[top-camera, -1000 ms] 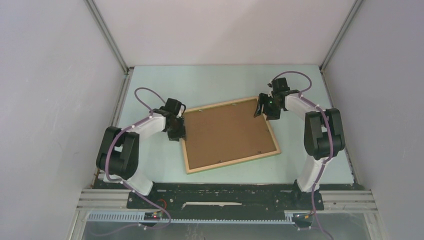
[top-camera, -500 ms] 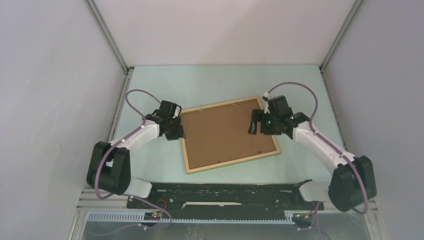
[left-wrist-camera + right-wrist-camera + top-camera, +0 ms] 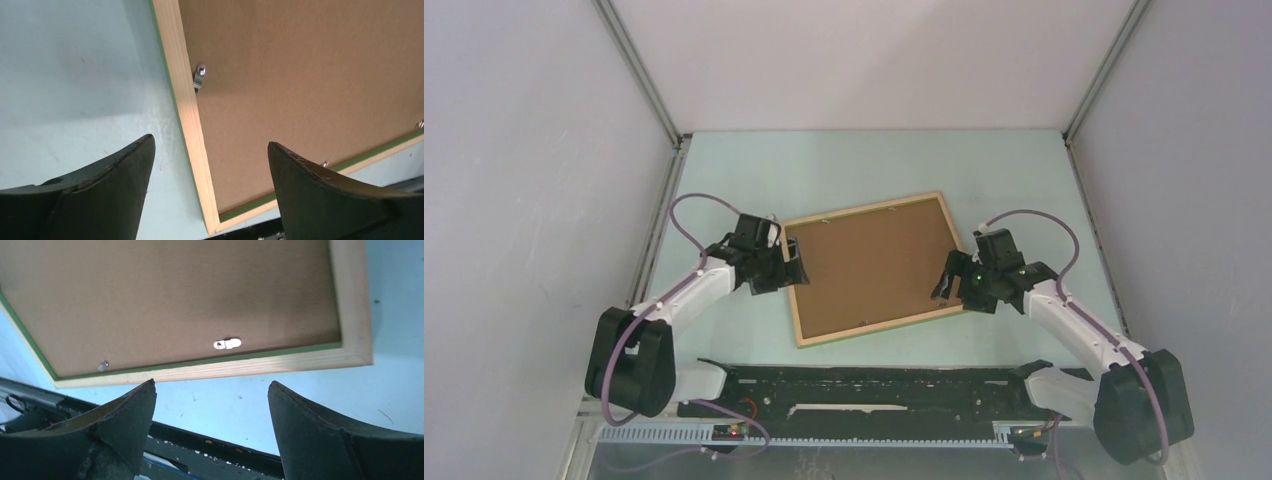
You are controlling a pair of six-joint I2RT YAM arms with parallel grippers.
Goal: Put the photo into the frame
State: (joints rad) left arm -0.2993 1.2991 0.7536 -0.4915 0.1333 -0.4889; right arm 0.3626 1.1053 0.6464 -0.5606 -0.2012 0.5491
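Note:
The frame [image 3: 879, 327] lies flat mid-table with its pale wood face up and green showing along its inner edge. A plain brown board [image 3: 874, 265] fills it, under small metal clips [image 3: 227, 344]. The photo is hidden. My left gripper [image 3: 786, 265] hangs open over the frame's left rail [image 3: 187, 115], one finger above the table and the other above the board [image 3: 300, 75]. Near the frame's near-right corner my right gripper [image 3: 949, 280] is open. In the right wrist view it [image 3: 210, 385] holds nothing, just outside the rail [image 3: 225, 367].
A black base plate [image 3: 874, 385] runs along the near table edge. White enclosure walls and metal posts [image 3: 639, 75] close in the left, right and back. Pale green table [image 3: 864, 165] surrounds the frame.
My left gripper has opened and slid a little nearer along the left rail. The right arm swung from the frame's far-right corner down to its near-right corner.

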